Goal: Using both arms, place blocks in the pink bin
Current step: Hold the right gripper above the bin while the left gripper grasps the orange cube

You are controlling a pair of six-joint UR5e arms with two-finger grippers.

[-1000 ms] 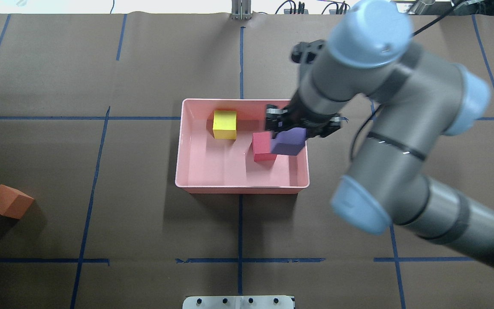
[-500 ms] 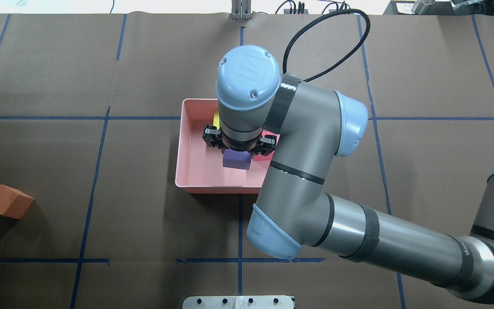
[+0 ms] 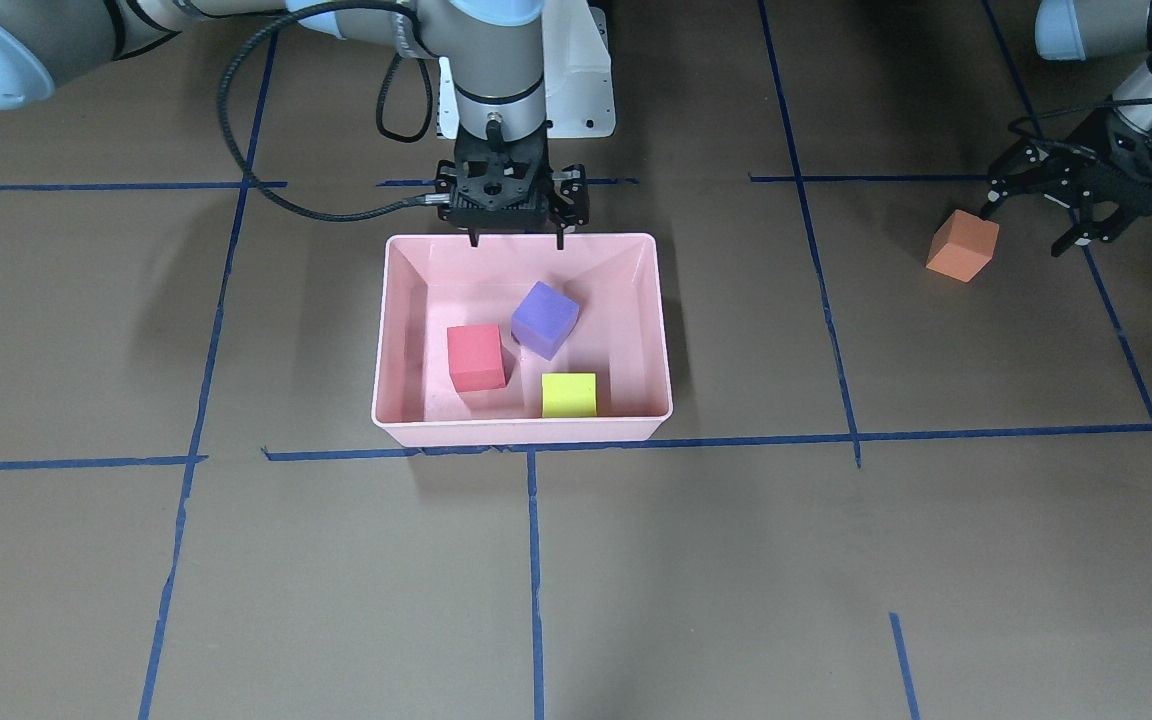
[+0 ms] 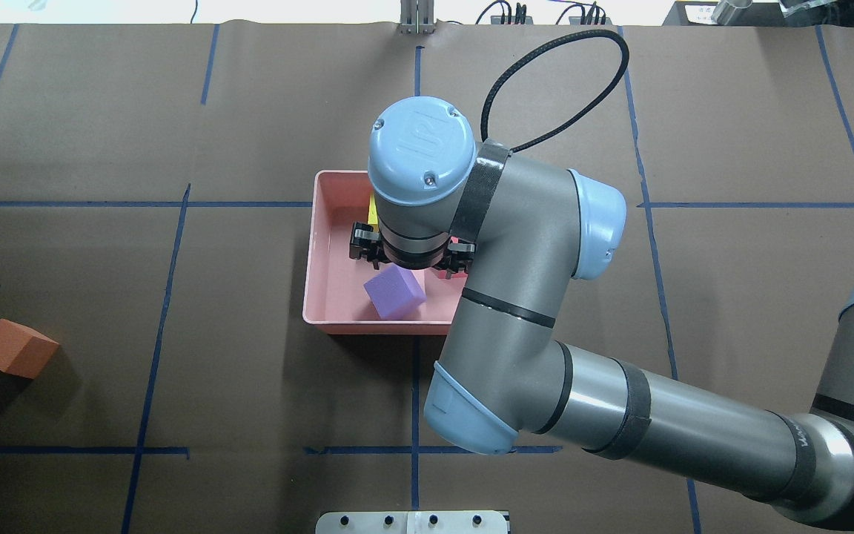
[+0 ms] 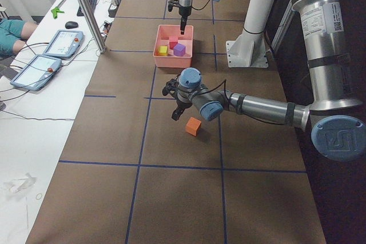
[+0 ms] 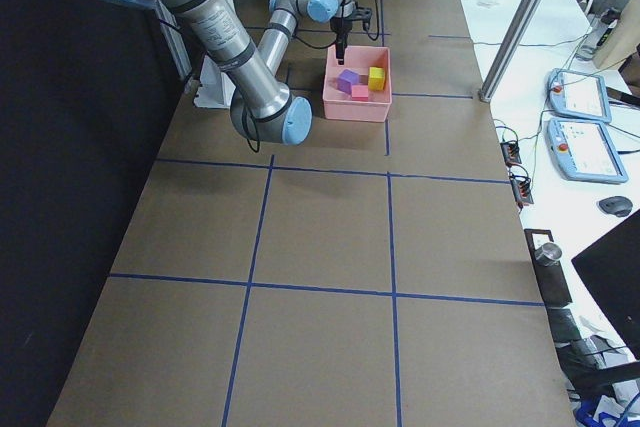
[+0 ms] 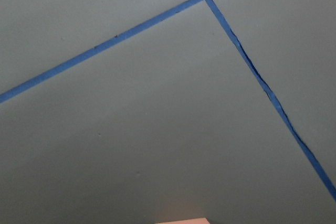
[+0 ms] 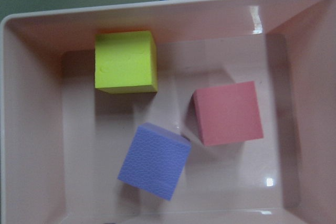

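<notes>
The pink bin holds the red block, the yellow-green block and the purple block, which lies tilted and free. My right gripper hangs open above the bin's robot-side rim. The right wrist view shows all three blocks: yellow-green, red, purple. The orange block sits on the table far out on my left side. My left gripper is open well above it and off to its side, not touching. In the overhead view the orange block is at the left edge.
The white robot base stands behind the bin. Blue tape lines cross the brown table. The right arm's wrist hides part of the bin from overhead. A metal post and pendants stand on the side table.
My right gripper carried the purple block from the bin's right side to over its middle, then opened; the block now lies in the bin. My left gripper has entered the overhead view's left edge.
</notes>
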